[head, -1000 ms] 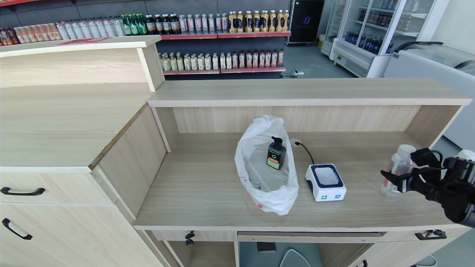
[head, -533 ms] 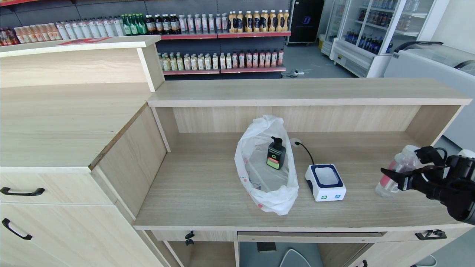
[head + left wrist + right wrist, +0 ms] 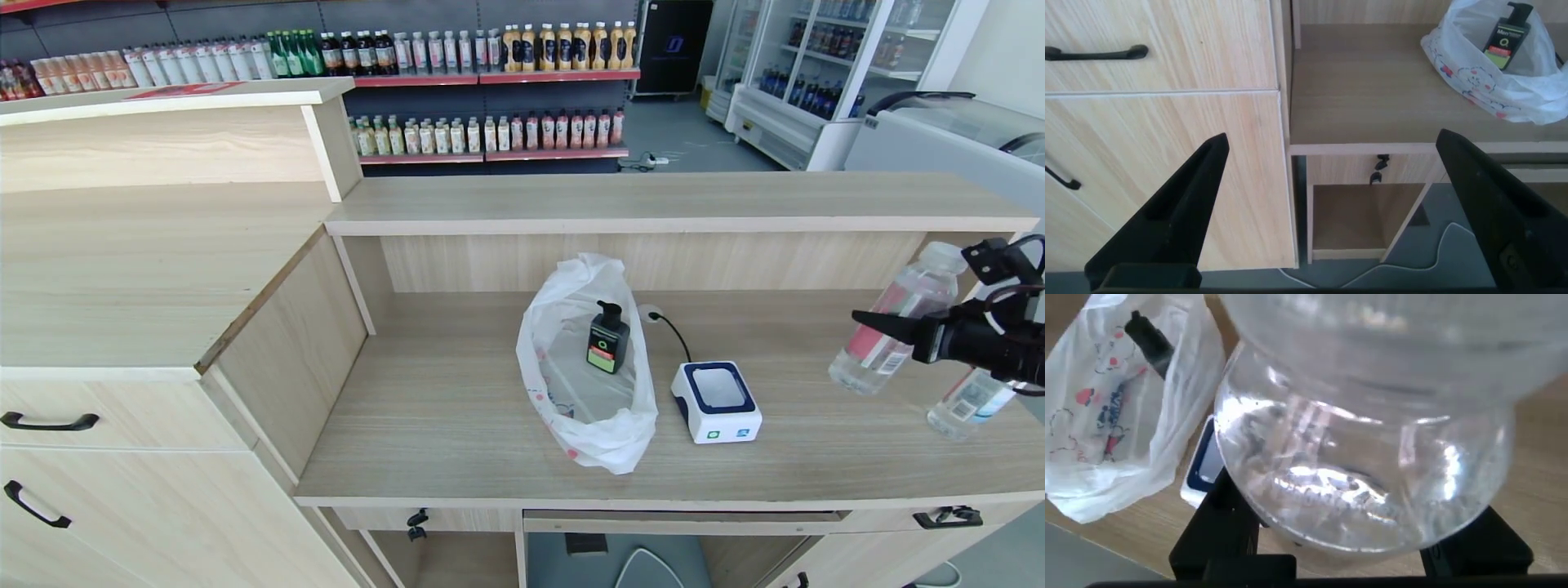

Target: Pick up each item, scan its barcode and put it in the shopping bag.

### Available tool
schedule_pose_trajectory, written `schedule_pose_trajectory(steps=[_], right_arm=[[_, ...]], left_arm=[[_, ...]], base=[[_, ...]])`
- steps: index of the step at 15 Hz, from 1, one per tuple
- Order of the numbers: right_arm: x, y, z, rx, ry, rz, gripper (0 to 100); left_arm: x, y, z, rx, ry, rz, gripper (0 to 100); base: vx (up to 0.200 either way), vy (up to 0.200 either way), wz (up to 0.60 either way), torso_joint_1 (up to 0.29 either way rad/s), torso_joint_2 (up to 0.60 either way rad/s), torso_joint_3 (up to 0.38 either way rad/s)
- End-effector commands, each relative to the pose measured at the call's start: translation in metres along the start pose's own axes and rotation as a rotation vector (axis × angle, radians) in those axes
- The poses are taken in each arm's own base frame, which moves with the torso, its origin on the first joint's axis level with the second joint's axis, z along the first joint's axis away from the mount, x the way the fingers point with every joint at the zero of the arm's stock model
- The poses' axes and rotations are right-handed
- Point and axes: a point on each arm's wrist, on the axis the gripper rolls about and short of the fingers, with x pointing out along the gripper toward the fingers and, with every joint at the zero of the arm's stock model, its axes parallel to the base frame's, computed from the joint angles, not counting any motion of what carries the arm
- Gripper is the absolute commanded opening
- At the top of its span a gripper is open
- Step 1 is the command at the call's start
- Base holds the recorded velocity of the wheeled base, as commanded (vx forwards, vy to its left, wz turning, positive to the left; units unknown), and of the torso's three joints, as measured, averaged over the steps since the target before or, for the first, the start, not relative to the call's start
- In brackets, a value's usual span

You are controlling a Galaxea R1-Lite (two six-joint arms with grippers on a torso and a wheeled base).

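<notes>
My right gripper is shut on a clear water bottle with a pink label, holding it tilted in the air above the counter's right end. In the right wrist view the bottle sits close up between the dark fingers. A white shopping bag lies open mid-counter with a black pump bottle standing inside. A white barcode scanner sits just right of the bag. My left gripper hangs open in front of the cabinet, left of the bag.
A second clear bottle with a blue label stands at the counter's far right edge. A raised shelf overhangs the back of the counter. A scanner cable runs to a hole right of the bag. Drawers flank the left side.
My right gripper has lifted the bottle off the counter, up and slightly right, and tilted it. The second bottle behind it has come into sight.
</notes>
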Motion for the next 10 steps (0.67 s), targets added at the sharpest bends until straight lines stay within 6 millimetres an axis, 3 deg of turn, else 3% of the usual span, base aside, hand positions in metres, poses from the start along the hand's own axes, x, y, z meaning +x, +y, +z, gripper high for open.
schedule_pose_trajectory(steps=[1,4,7,10], right_arm=[[-0.056,0.052,0.075,-0.096,-0.132,0.019,0],[-0.103,0.089,0.094,-0.028,-0.103,0.025,0],[-0.136,0.122,0.089,0.135,0.036,0.025,0],[-0.138,0.152,0.101,0.327,0.100,-0.049,0]], left_arm=[[0.000,0.000,0.000,0.000,0.001,0.000,100],[0.000,0.000,0.000,0.000,0.001,0.000,100],[0.000,0.000,0.000,0.000,0.001,0.000,100],[0.000,0.000,0.000,0.000,0.001,0.000,100]], base=[[0.000,0.000,0.00,0.000,0.00,0.000],[0.000,0.000,0.00,0.000,0.00,0.000],[0.000,0.000,0.00,0.000,0.00,0.000],[0.000,0.000,0.00,0.000,0.00,0.000]])
